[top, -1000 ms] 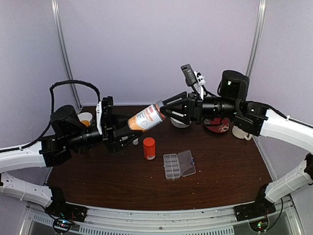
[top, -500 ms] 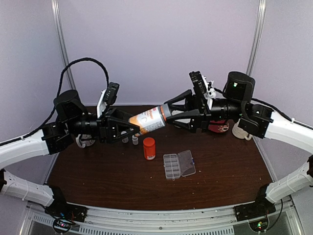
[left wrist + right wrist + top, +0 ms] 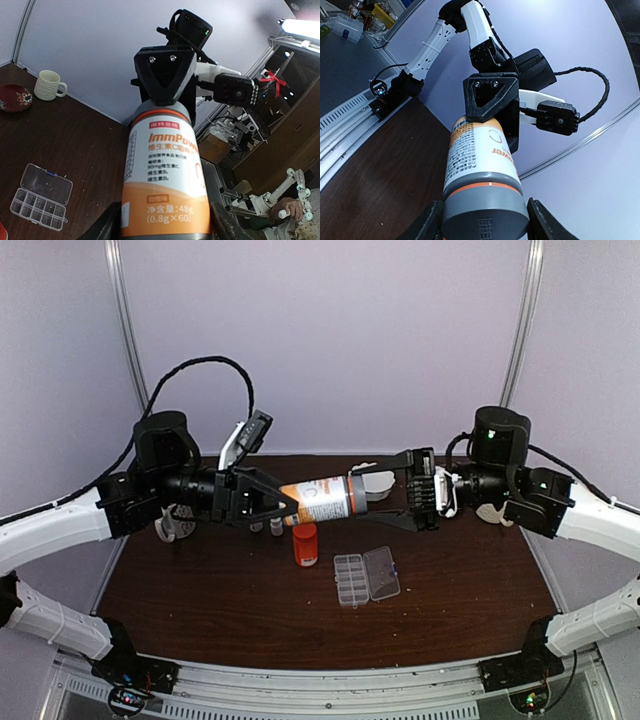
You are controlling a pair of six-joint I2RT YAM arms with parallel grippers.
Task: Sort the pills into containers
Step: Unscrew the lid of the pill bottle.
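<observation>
A white-and-orange supplement bottle (image 3: 320, 500) with a grey cap (image 3: 357, 495) hangs level above the table between both arms. My left gripper (image 3: 288, 505) is shut on its orange base end (image 3: 165, 215). My right gripper (image 3: 372, 497) is shut on the grey cap (image 3: 485, 210), one finger on each side. The clear organizer box (image 3: 352, 581) lies on the table below with its lid (image 3: 382, 573) swung open; it also shows in the left wrist view as a clear box (image 3: 39, 197). The pills are not visible in any view.
An orange-capped bottle (image 3: 305, 542) stands under the held bottle, with two tiny white bottles (image 3: 275, 527) beside it. A cream mug (image 3: 49, 85) and a red plate (image 3: 14, 96) sit at the back right. A white cup (image 3: 170, 525) is at the left.
The bottle has swung from tilted up to level and dropped slightly. Both wrists have rolled around it. The left arm has shifted slightly to the right and the right arm has drawn back to the right.
</observation>
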